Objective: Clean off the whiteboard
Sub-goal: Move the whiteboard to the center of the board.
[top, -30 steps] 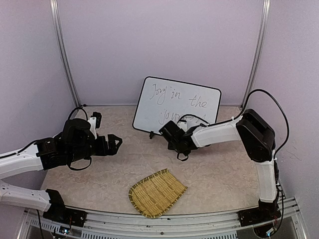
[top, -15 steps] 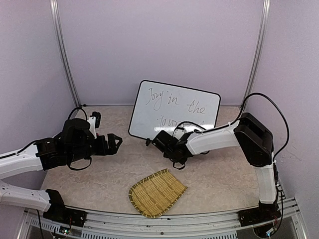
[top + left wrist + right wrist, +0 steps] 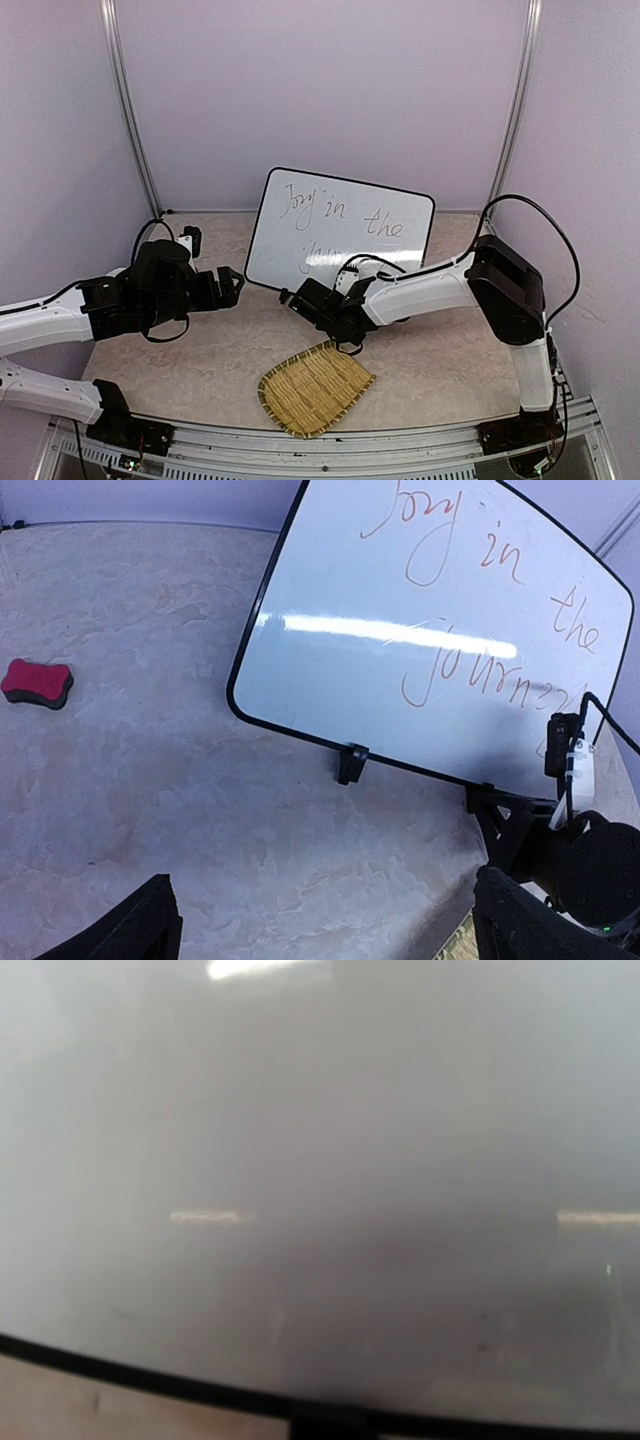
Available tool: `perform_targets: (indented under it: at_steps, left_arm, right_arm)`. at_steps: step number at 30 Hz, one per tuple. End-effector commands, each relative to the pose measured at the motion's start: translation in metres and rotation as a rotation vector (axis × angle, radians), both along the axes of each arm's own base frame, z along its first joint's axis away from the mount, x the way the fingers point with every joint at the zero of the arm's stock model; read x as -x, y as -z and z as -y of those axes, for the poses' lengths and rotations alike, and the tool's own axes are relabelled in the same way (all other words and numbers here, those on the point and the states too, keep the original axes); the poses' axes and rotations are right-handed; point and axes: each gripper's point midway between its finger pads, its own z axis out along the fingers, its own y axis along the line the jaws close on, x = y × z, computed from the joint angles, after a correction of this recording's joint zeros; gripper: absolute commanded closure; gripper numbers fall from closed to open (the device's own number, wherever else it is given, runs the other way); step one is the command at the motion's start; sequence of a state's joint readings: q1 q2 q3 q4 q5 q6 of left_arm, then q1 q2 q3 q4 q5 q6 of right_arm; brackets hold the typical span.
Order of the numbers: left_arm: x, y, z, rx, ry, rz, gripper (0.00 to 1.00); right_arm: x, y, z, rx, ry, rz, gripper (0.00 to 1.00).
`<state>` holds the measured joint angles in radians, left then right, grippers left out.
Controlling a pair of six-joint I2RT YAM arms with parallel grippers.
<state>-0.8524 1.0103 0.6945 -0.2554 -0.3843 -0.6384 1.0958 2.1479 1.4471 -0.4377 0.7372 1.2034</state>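
Tabletop point(image 3: 440, 350) | straw mat point(image 3: 315, 387) near front | red eraser point(image 3: 36, 683) well apart from whiteboard point(image 3: 340, 235)

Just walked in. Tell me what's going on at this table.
A two-arm robot is meant to erase the whiteboard, which stands tilted on the table with its handwriting not yet wiped. The right hand is shut on the board's lower edge, near a foot. The left hand is open and empty, pointed toward the board. A red eraser lies untouched on the table, and a straw mat lies nearer the arms.
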Motion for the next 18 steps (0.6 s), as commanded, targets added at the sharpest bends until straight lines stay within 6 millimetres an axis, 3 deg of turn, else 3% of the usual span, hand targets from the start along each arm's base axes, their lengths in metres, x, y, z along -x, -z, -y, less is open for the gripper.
perform_targets:
  at_steps: [1, 5, 11, 18]
  left_arm:
    - [-0.011, -0.009, -0.007, 0.022, -0.107, 0.013, 0.01]
    - [-0.017, -0.013, -0.007, 0.031, -0.15, 0.013, 0.01]
    - [-0.028, -0.021, -0.012, 0.02, -0.216, 0.019, 0.01]
    - [-0.052, -0.029, -0.035, 0.043, -0.333, -0.001, 0.01]
  right_arm:
    - [0.012, 0.003, -0.018, -0.005, -0.061, -0.028, 0.85]
    - [0.01, -0.007, -0.022, -0.013, -0.102, -0.007, 0.71]
    - [0.012, -0.027, -0.022, 0.003, -0.135, 0.037, 0.59]
    - [0.016, -0.07, -0.032, 0.021, -0.244, 0.11, 0.42]
